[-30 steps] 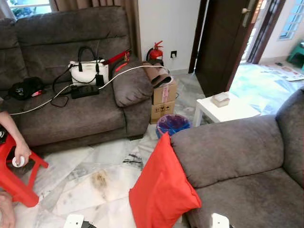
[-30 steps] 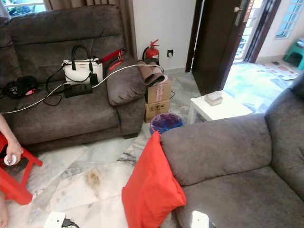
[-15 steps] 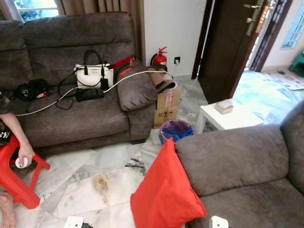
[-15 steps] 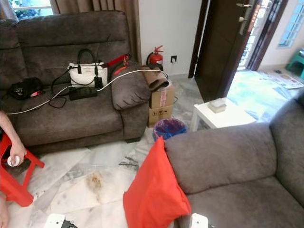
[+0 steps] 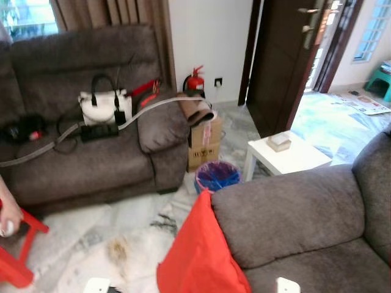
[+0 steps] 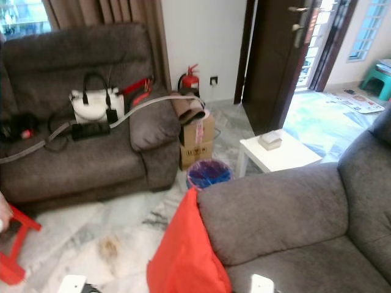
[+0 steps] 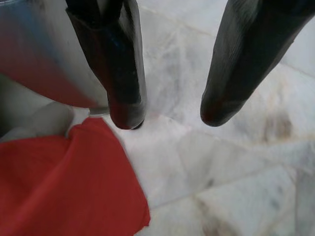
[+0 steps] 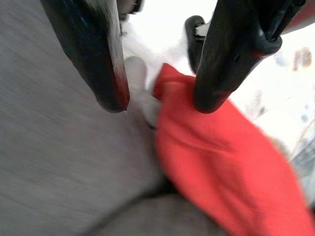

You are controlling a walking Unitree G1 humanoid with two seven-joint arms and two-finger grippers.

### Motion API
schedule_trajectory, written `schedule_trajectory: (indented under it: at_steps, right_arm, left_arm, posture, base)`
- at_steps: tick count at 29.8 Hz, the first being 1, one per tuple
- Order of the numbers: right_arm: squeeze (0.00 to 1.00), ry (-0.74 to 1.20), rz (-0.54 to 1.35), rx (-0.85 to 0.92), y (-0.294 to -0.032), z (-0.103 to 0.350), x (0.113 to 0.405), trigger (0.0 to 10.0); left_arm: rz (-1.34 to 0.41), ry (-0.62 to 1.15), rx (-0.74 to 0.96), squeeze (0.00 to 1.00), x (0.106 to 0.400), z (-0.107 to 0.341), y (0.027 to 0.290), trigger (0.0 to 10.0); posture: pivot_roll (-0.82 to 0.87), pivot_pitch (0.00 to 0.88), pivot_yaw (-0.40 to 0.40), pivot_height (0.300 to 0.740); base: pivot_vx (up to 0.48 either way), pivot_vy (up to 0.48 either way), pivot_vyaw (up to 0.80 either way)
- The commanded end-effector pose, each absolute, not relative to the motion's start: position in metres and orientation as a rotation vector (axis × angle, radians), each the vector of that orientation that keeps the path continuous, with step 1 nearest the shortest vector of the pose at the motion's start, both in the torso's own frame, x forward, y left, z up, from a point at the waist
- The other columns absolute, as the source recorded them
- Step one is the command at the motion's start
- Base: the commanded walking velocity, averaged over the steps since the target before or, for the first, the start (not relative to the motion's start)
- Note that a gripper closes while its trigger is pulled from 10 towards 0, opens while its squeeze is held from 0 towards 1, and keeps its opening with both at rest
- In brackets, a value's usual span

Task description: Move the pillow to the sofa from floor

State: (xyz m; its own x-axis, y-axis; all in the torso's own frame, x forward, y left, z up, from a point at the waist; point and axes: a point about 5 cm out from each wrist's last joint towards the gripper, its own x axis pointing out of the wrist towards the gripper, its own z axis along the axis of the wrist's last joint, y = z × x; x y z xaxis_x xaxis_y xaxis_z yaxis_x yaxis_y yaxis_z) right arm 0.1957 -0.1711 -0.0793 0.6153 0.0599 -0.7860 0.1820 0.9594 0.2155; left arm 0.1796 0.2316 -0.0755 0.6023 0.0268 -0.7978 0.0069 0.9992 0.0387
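Observation:
A red pillow (image 5: 198, 253) stands on the marble floor (image 5: 131, 229), leaning against the armrest of the near grey sofa (image 5: 287, 204). In the left wrist view my left gripper (image 7: 170, 115) is open above the floor, and a corner of the pillow (image 7: 64, 182) lies just beside one of its fingers (image 7: 123, 73). In the right wrist view my right gripper (image 8: 160, 103) is open over the edge where the pillow (image 8: 221, 147) meets the sofa fabric (image 8: 64, 162). Neither gripper holds anything.
A second grey sofa (image 5: 91, 159) stands at the back left with a white handbag (image 5: 101, 107) and cables on it. Cardboard boxes (image 5: 204, 140), a blue bin (image 5: 217, 176) and a white side table (image 5: 284, 152) stand between the sofas. At the left edge are a red stool (image 5: 15, 259) and a person's hand (image 5: 5, 213).
The whole picture has shifted and blurred, so the camera has moved. The pillow still leans on the near sofa's armrest. The person's hand sits nearer the left edge.

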Motion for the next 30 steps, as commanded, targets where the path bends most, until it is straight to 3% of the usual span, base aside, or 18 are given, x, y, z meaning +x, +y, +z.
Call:
schedule_trajectory:
  at_steps: [1, 3, 4, 6, 7, 19, 21, 24, 26, 30]
  right_arm:
    - [0.00, 0.917, -0.084, 0.299, -0.172, -0.081, 0.192, 10.0]
    - [0.00, 0.912, -0.085, 0.309, -0.172, -0.081, 0.192, 10.0]
    - [0.52, 0.907, -0.085, 0.316, -0.173, -0.081, 0.193, 10.0]
    - [0.52, 0.903, -0.085, 0.326, -0.173, -0.080, 0.193, 10.0]
    - [1.00, 0.891, -0.093, 0.349, -0.174, -0.080, 0.194, 10.0]
    - [1.00, 0.875, -0.011, 0.401, -0.168, -0.076, 0.199, 10.0]
    - [0.00, 0.856, -0.010, 0.393, -0.168, -0.074, 0.203, 10.0]
    - [0.00, 0.768, 0.001, 0.394, -0.167, -0.064, 0.219, 10.0]
    - [0.00, 0.641, 0.026, 0.378, -0.165, -0.050, 0.238, 10.0]
    - [0.00, 0.530, 0.058, 0.371, -0.163, -0.036, 0.252, 10.0]
  left_arm:
    - [0.019, 0.946, 0.037, 0.00, 0.175, -0.077, 0.234, 10.0]
    - [0.019, 0.946, 0.036, 0.00, 0.175, -0.077, 0.234, 10.0]
    - [0.019, 0.946, 0.036, 0.00, 0.175, -0.078, 0.234, 10.0]
    - [0.018, 0.946, 0.036, 0.00, 0.175, -0.078, 0.233, 10.0]
    - [0.018, 0.947, 0.039, 0.00, 0.174, -0.078, 0.233, 10.0]
    - [0.013, 0.948, 0.036, 0.00, 0.174, -0.078, 0.232, 10.0]
    - [0.015, 0.936, 0.031, 0.00, 0.175, -0.078, 0.232, 10.0]
    - [0.028, 0.841, 0.035, 0.00, 0.192, -0.068, 0.232, 10.0]
    - [0.056, 0.657, 0.022, 0.00, 0.226, -0.044, 0.233, 10.0]
    - [0.065, 0.452, 0.001, 0.00, 0.262, -0.012, 0.232, 10.0]
  posture:
    - [0.12, 0.047, 0.019, 0.740]
    - [0.12, 0.048, 0.019, 0.740]
    - [0.12, 0.048, 0.019, 0.740]
    - [0.12, 0.048, 0.019, 0.740]
    - [0.12, 0.048, 0.019, 0.740]
    - [0.12, 0.052, 0.020, 0.740]
    - [0.12, 0.055, 0.021, 0.740]
    - [0.12, 0.055, 0.024, 0.740]
    - [0.12, 0.056, 0.024, 0.740]
    - [0.11, 0.053, 0.024, 0.740]
  base:
    - [0.000, 0.000, 0.00]
    - [0.000, 0.000, 0.00]
    - [0.000, 0.000, 0.00]
    - [0.000, 0.000, 0.00]
    - [0.000, 0.000, 0.00]
    - [0.000, 0.000, 0.00]
    - [0.000, 0.000, 0.00]
    - [0.000, 0.000, 0.00]
    - [0.000, 0.000, 0.00]
    - [0.000, 0.000, 0.00]
